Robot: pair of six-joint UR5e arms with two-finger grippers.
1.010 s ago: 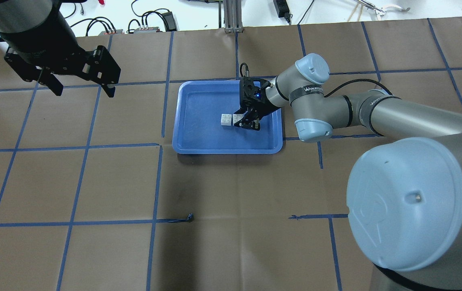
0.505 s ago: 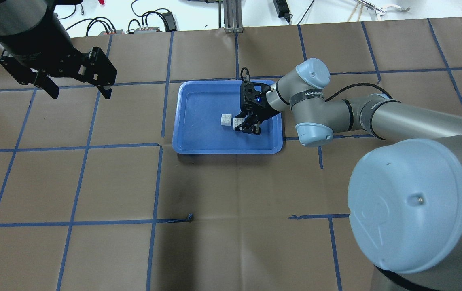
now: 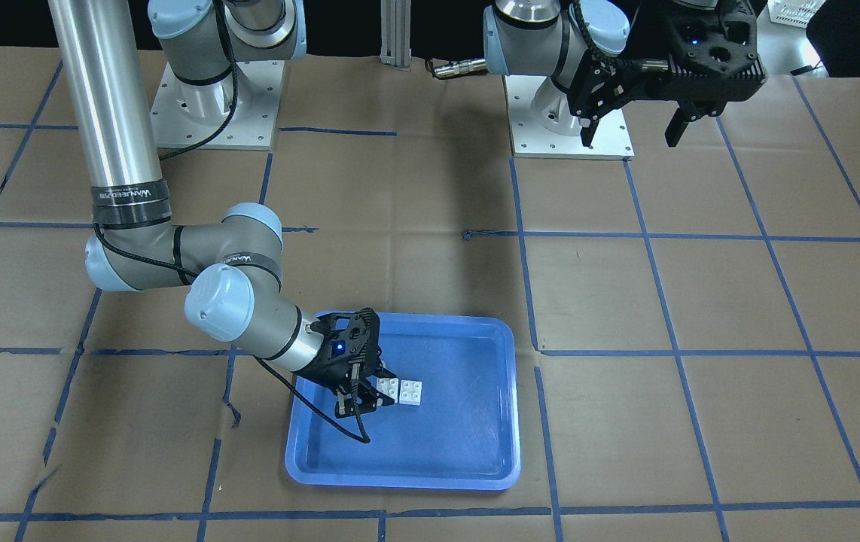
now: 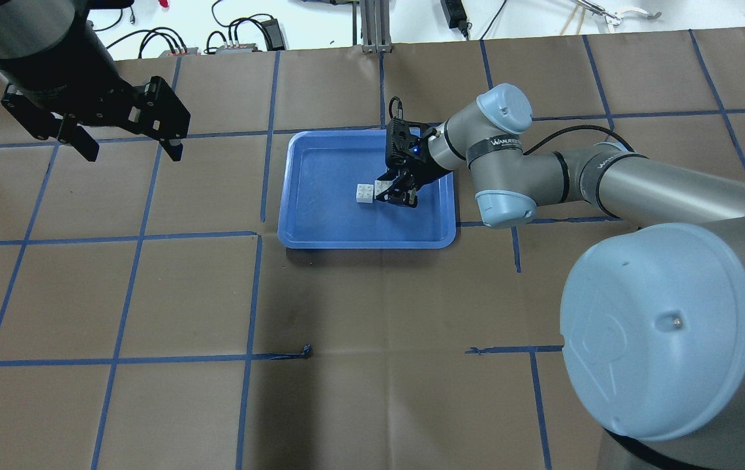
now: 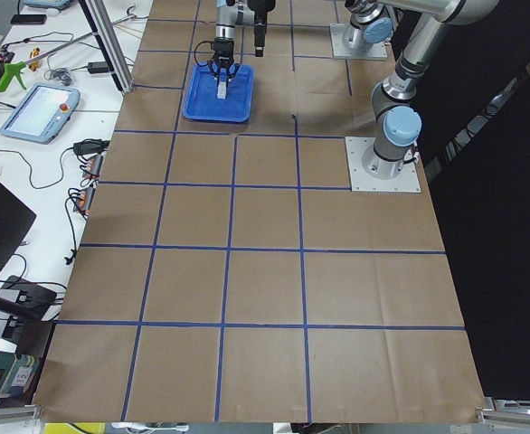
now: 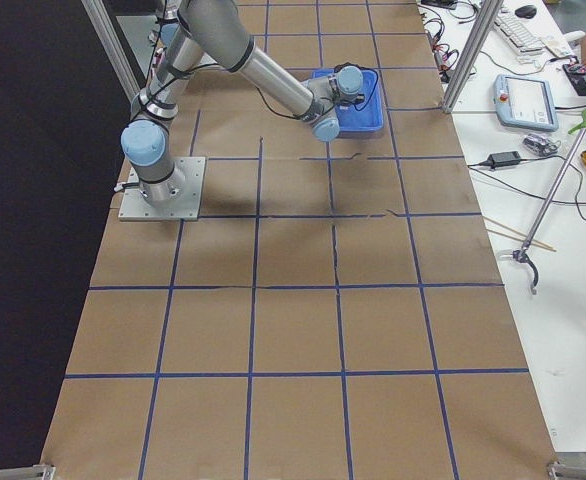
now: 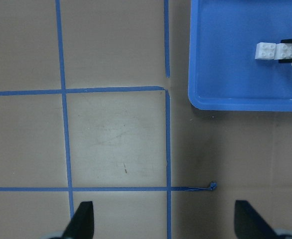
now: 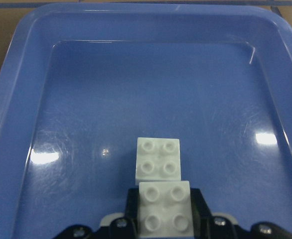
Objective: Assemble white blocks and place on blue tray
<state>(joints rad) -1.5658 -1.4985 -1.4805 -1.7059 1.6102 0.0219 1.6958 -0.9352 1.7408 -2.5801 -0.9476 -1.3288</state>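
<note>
The blue tray lies on the table's far middle; it also shows in the front view. Two white blocks lie side by side in it. My right gripper is low inside the tray, shut on the nearer white block, which also shows overhead. The loose white block sits right against its front edge, studs up. My left gripper hangs open and empty above the table, far left of the tray.
Brown paper with blue tape lines covers the table. Both arm bases stand on plates at the robot's side. Cables and boxes lie beyond the far edge. The left wrist view shows the tray's corner.
My right gripper, still holding its block, has shifted slightly toward the tray's far side and now sits tight against the loose block. My left gripper has barely moved.
</note>
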